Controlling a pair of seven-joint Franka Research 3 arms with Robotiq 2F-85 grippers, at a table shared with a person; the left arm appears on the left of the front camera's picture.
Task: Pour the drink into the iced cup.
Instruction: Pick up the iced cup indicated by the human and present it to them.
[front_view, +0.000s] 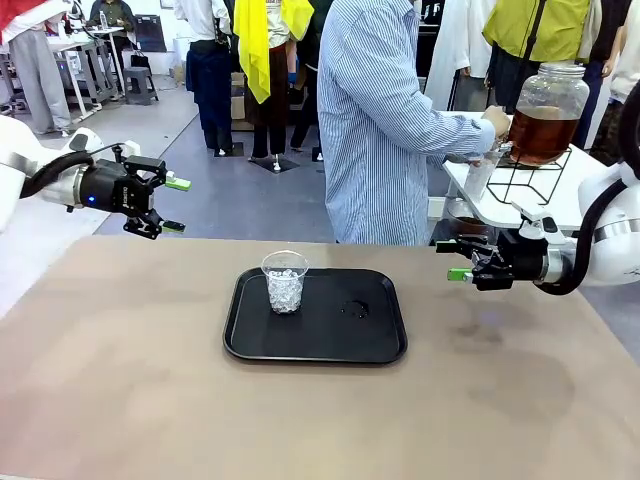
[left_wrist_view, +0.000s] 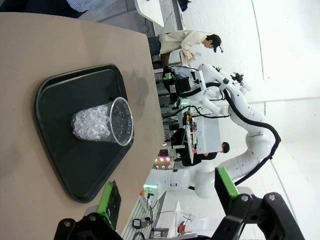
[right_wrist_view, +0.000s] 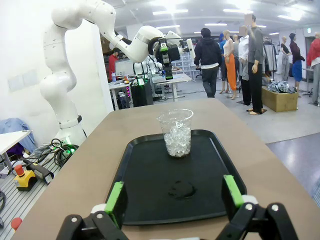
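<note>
Iced cup (front_view: 285, 282) upright on black tray (front_view: 315, 345), in the tray's 10 o'clock part, clear plastic, ice about three-quarters up, no liquid in it. Tray sits mid-table (front_view: 120, 380). Drink (front_view: 541, 135) is amber-brown, inside a big lidded glass jar (front_view: 552, 95) on a wire stand (front_view: 530, 180) on a white side table (front_view: 560, 205) off the far right, at 2 o'clock from the cup and well apart. Person (front_view: 385, 120) stands behind the table, hand (front_view: 495, 122) touching the jar's 9 o'clock side; can't tell what it grips. Left gripper (front_view: 176, 205) in the air at 10 o'clock from the cup, jaws spread, empty, well apart. Right gripper (front_view: 452, 261) at 3 o'clock from the cup, just past the tray edge, jaws spread, empty; drink at 1 o'clock from it, apart. Left wrist view: cup (left_wrist_view: 102, 122) on tray (left_wrist_view: 85, 170) ahead of the parted fingers (left_wrist_view: 106, 197). Right wrist view: cup (right_wrist_view: 176, 132) at 12 o'clock, tray (right_wrist_view: 150, 190) between the pads (right_wrist_view: 232, 190).
</note>
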